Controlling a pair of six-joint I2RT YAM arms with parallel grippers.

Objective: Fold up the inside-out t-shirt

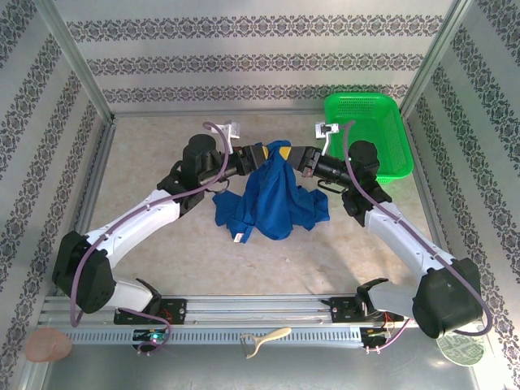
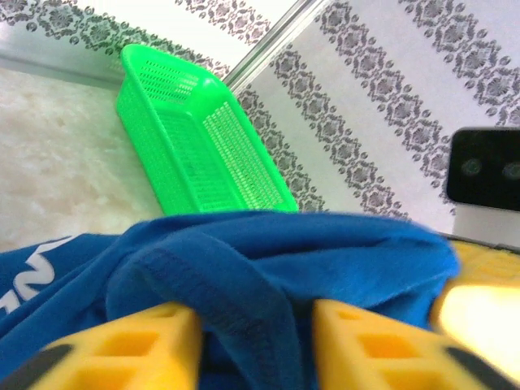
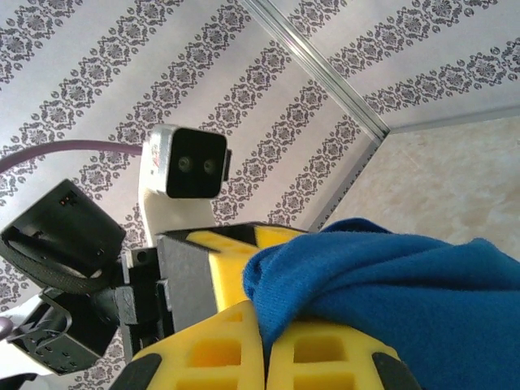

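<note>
Blue t-shirt (image 1: 272,203) bunched (white lettering visible); left tool (image 1: 262,153) closing on it, right tool (image 1: 289,153) pinching it.

The royal-blue t-shirt (image 1: 272,199) is hanging in a crumpled bunch over the middle of the desk (image 1: 154,142), nearer its far edge, its top being pinched up by the right tool as the left tool (image 1: 260,153) closes on it. Lower folds are resting on the desk; white lettering (image 2: 24,280) is showing on one fold.

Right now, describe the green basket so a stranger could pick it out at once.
Start at the beige table and look to its far right corner. There sits the green basket, a rectangular mesh-walled tub, the only green thing there.
</note>
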